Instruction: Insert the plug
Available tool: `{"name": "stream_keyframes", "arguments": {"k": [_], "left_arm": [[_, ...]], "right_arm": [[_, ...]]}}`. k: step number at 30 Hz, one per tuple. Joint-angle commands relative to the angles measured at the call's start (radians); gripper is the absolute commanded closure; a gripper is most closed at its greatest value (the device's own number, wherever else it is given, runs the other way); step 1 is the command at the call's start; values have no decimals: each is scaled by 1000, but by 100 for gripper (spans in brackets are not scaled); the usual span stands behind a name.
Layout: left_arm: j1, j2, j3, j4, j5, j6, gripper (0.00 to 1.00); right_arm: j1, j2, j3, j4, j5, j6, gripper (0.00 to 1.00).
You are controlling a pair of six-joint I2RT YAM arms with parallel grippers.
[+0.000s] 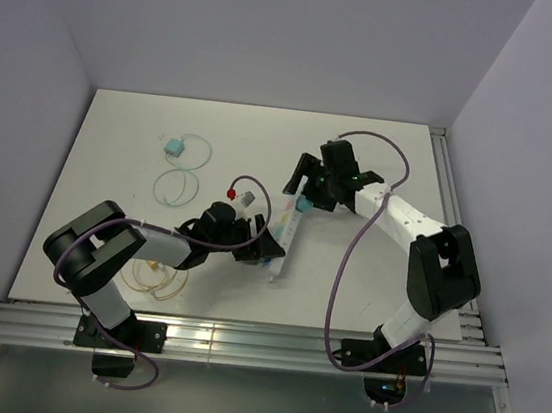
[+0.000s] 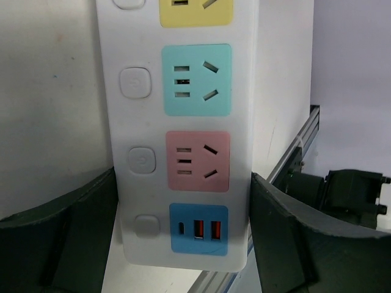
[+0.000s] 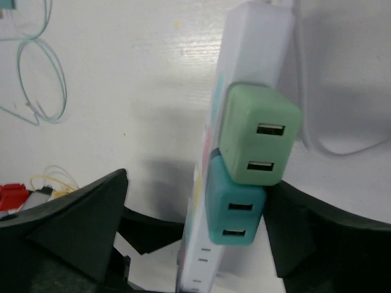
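Observation:
A white power strip (image 1: 286,230) with coloured sockets lies mid-table. My left gripper (image 1: 263,247) is shut on its near end; in the left wrist view the fingers (image 2: 79,244) press both sides of the strip (image 2: 195,104) by the blue USB panel (image 2: 198,229). My right gripper (image 1: 303,192) is open around the strip's far part. In the right wrist view a green charger plug (image 3: 259,134) and a teal charger plug (image 3: 235,210) sit in the strip (image 3: 253,43) between the open fingers (image 3: 79,226), with the right finger close beside the teal plug.
A teal charger (image 1: 175,146) with a coiled cable (image 1: 178,186) lies at the back left. A red and grey connector (image 1: 240,197) is mounted on the left wrist. A yellow cable (image 1: 151,277) lies near the left arm. Metal rails (image 1: 239,343) run along the front and right edges.

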Motion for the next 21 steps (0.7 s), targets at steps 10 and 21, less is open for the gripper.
{"name": "stream_keyframes", "arguments": {"k": [10, 21], "left_arm": [[-3, -72, 83, -443, -145, 184, 100], [2, -42, 232, -707, -503, 293, 100]], "right_arm": [[12, -582, -285, -119, 36, -14, 0], [9, -935, -439, -261, 117, 32, 0]]}}
